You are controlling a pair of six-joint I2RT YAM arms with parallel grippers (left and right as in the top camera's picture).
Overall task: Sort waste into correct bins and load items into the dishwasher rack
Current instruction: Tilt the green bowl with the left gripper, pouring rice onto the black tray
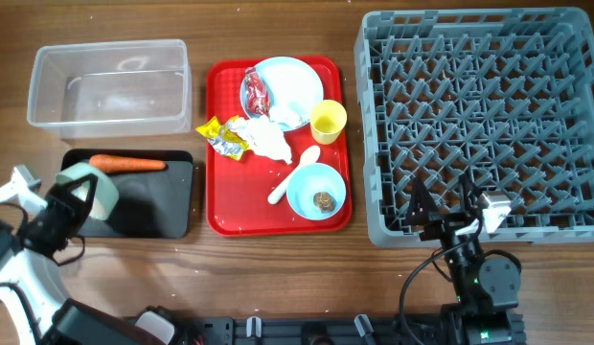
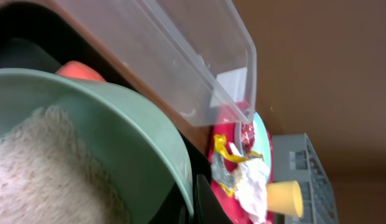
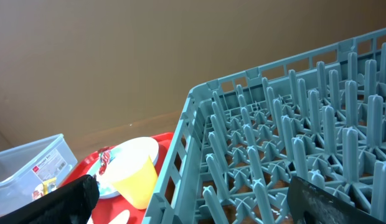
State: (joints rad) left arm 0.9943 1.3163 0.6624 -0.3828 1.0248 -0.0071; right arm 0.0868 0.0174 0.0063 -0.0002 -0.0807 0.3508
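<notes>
Overhead: one carrot [image 1: 127, 164], one plate [image 1: 292, 81], one cup [image 1: 328, 121], one spoon [image 1: 295, 171], one green bowl [image 1: 91, 189]

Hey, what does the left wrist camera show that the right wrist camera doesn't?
Only the left wrist: a green bowl of rice close to the lens, with a carrot and the black tray behind it. Only the right wrist: the open right gripper and the pegs of the rack close up. Both: the clear tub, red tray, yellow cup and a rack corner.
</notes>
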